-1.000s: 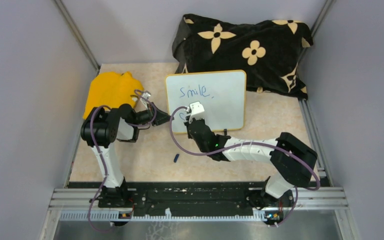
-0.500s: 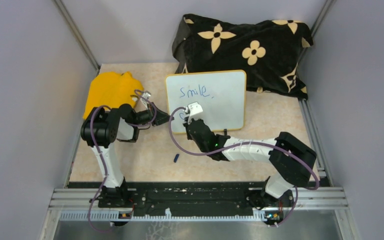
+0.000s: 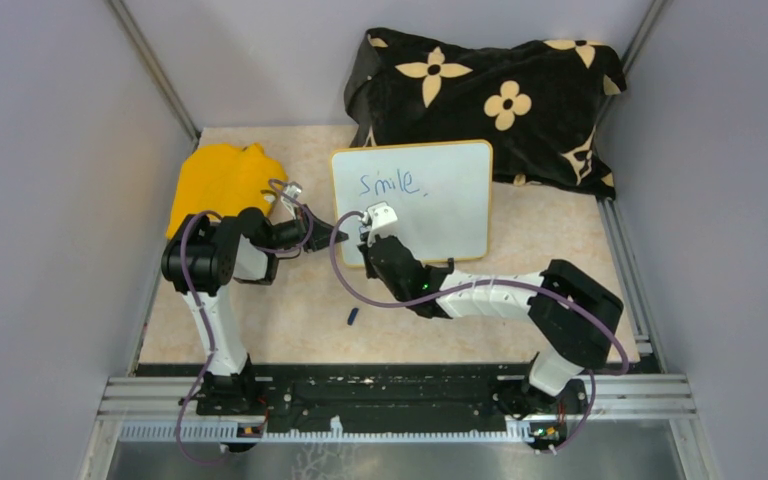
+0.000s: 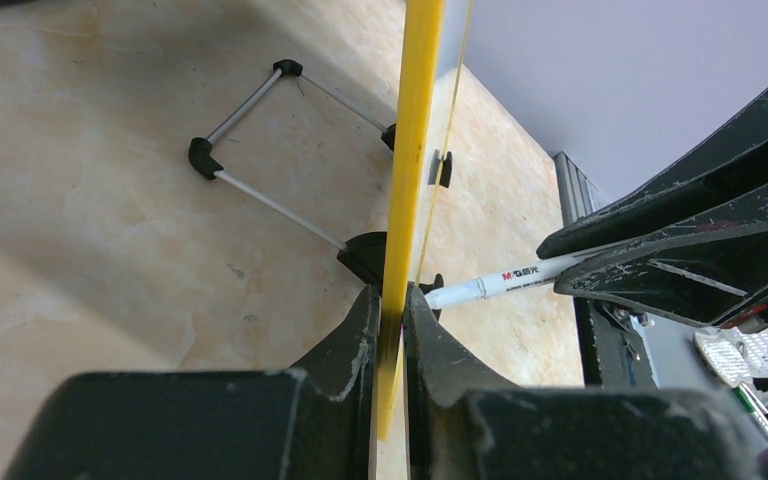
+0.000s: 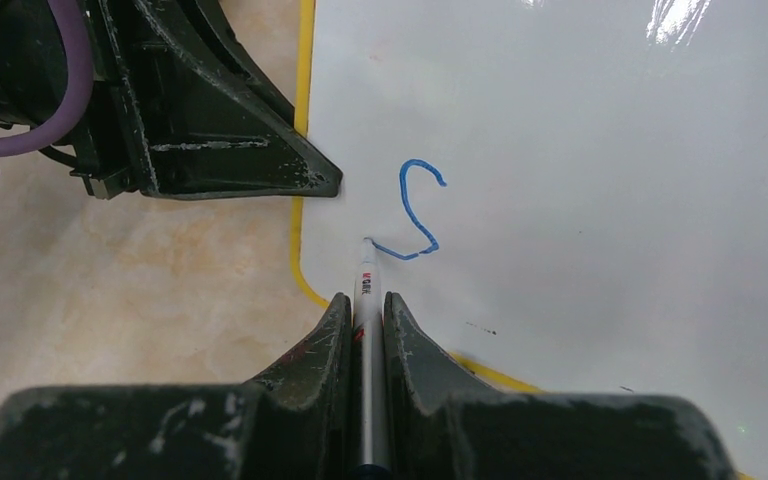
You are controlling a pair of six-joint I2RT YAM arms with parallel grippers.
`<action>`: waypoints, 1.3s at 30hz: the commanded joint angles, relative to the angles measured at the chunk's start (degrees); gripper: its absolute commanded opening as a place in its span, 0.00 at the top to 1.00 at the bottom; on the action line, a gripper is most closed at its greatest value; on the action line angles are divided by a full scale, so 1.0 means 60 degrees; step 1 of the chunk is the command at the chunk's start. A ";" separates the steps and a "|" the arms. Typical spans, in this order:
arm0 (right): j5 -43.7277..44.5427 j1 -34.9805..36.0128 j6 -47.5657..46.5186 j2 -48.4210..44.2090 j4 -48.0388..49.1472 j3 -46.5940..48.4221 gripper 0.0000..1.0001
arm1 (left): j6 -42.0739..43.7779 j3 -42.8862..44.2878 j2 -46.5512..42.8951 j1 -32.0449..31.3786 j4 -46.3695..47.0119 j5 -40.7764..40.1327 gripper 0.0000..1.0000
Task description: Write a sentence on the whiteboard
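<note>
- A yellow cloth (image 3: 222, 180) lies bunched at the far left of the table, behind the left arm.
- The left gripper (image 4: 390, 300) is pinched narrow on the yellow rim at the lower left edge of the whiteboard (image 3: 450, 200). It holds the same spot as a second ago.
- The whiteboard stands mid-table, propped on a thin wire stand with black feet (the left wrist view shows it edge-on). Its long axis runs left to right, the right end set slightly farther back, and its white face is turned toward the arms.
- The sentence (image 3: 388, 183) is in blue marker. "Smile," sits on the upper left of the board and reads left to right. Below it, near the lower left corner, a single blue "S" begins the second line.
- A white marker (image 5: 367, 275) points away from the arms at the board, and its tip meets the white surface at the lower left end of the "S".
- The right gripper (image 5: 365, 305) is clamped tight around the marker's barrel. It now sits farther left than a second ago, just beside the left gripper's fingers.
- A small blue cap (image 3: 352, 317) lies on the table below the two grippers.
- A black flowered cloth (image 3: 520, 100) is heaped behind the board's right half.
</note>
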 commanded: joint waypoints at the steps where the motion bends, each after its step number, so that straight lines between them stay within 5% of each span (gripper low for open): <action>1: 0.0293 0.0011 0.0047 -0.0665 0.0301 -0.0058 1.00 | 0.0142 0.0097 0.0152 -0.0109 -0.0261 -0.0002 1.00; 10: 0.1099 -0.0199 -0.0093 -0.1824 0.0198 -0.0558 1.00 | 0.0142 0.0112 0.0105 -0.0112 -0.0276 0.0009 1.00; 39: 0.0555 -0.0751 0.0248 -0.1295 0.0137 -0.0694 1.00 | 0.0182 0.0109 0.0122 -0.0121 -0.0333 -0.0002 1.00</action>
